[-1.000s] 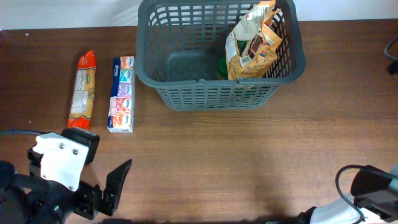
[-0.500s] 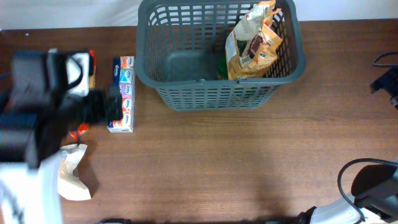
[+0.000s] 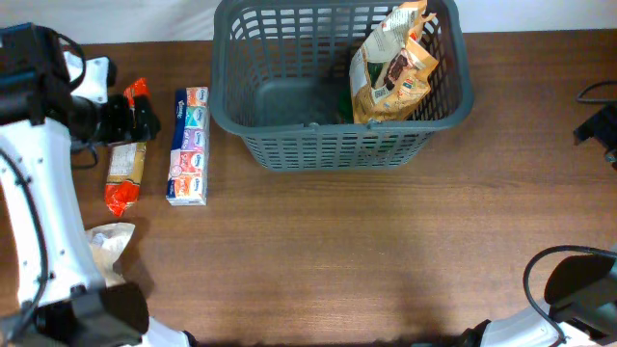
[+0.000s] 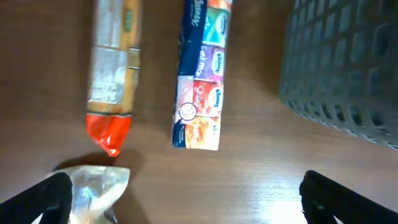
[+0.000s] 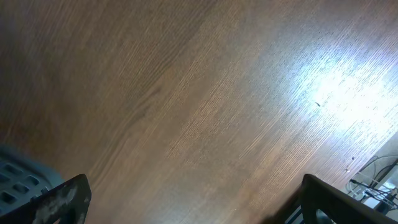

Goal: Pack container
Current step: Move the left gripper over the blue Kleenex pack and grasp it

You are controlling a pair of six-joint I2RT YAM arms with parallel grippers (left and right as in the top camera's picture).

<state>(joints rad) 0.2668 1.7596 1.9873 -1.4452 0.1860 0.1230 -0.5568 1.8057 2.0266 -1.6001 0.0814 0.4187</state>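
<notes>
Grey lattice container (image 3: 337,145) is noted at the table's (image 3: 386,251) far middle. Left gripper (image 4: 186,193) is held above the orange pasta packet (image 3: 123,169), jaws fully spread, nothing gripped. Right gripper (image 5: 189,196) is likewise spread and empty. The packet is best straddled across its narrow width, mid-length, before closure.

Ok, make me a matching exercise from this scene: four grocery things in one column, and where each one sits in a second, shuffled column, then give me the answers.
Things:
1. brown snack bag
2. tissue pack
3. red-ended packet
4. pale crumpled bag

Places:
A. on the table, far left, nearest its front edge
B. flat on the table, next to the container at its left end
C. standing inside the container, at its right end
D. flat on the table, alongside the tissue pack on its left

Pairs: 1-C, 2-B, 3-D, 4-A
</notes>
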